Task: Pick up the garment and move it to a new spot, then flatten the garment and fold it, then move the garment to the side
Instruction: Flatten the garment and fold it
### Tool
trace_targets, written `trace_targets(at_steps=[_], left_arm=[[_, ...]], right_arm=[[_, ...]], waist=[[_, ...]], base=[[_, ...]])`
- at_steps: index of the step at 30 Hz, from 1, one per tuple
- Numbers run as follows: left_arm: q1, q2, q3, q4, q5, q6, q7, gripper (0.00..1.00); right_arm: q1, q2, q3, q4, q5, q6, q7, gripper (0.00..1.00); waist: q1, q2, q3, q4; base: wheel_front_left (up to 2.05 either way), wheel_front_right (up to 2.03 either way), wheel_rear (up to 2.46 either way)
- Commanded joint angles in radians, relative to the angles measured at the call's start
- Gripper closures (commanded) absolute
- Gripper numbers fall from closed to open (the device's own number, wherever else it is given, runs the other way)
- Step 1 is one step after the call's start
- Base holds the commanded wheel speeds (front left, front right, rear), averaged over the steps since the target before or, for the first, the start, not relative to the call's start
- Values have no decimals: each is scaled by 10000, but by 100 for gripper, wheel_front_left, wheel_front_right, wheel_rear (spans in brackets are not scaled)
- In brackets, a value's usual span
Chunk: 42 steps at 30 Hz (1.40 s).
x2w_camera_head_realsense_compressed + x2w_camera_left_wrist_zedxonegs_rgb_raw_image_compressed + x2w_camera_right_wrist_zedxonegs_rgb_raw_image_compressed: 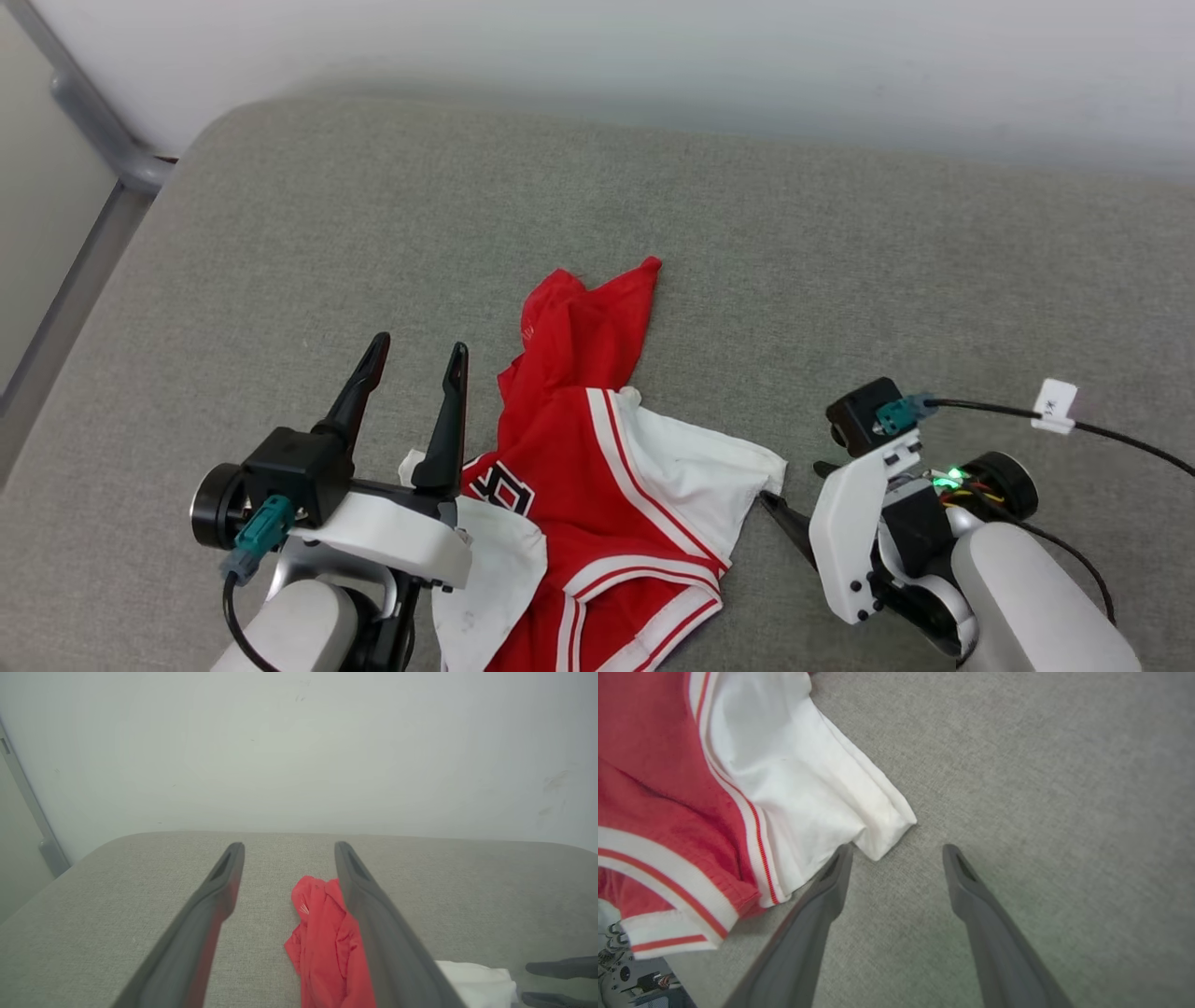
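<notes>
Crumpled on a grey cushioned surface point(840, 280), the garment point(597, 467) lies in a loose heap between the robot's two arms; its red body bunches up into a narrow peak pointing toward the pale wall point(653, 47), while its lower part spreads toward the camera in the head view. A white sleeve point(691, 457) edged with red-and-white striped trim point(644, 569) fans out to the robot's right; a second patch of white cloth point(485, 579) lies on the left, partly under the left arm; a fragment of black, white-edged lettering point(504, 490) shows beside it.

Left gripper point(418, 347) hovers just beside the garment's left edge, its two dark fingers spread wide and holding nothing; seen from its own wrist, the red peak shows between the fingers, partly behind the right-hand one.

Right gripper point(899, 851) sits low at the tip of the white sleeve, its fingers likewise wide apart and empty; one fingertip lies right at the sleeve's hem corner, and whether it touches the cloth cannot be told; the other points at bare cushion.

A grey metal rail point(93, 121) runs along the wall at the far left.
</notes>
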Motion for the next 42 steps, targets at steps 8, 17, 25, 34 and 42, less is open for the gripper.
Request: trace_targets(at_steps=[8, 17, 25, 34, 42], left_arm=[[-197, -402, 274, 234, 345, -348, -24, 0], [80, -663, 613, 515, 631, -687, -25, 0], [484, -528, 791, 738, 600, -650, -21, 0], [796, -336, 802, 634, 505, -501, 197, 0], [988, -201, 799, 655, 434, -399, 383, 0]], right_arm=[[-1076, -465, 1587, 1585, 1008, -5, 1358, 0], [-1471, -646, 2342, 2354, 1972, 5, 2121, 100], [-1277, -1217, 403, 681, 1443, -8, 558, 100], [1362, -1069, -3412, -1307, 311, -8, 1019, 100], [3416, 164, -5501, -1907, -554, -8, 1189, 72]], waist=[[-1, 0, 566, 569], [-1, 0, 338, 532], [-1, 0, -266, -158], [-1, 0, -491, -866], [-1, 0, -542, -1136]], base=[[0, 0, 0], [0, 0, 0], [0, 0, 0], [0, 0, 0], [0, 0, 0]])
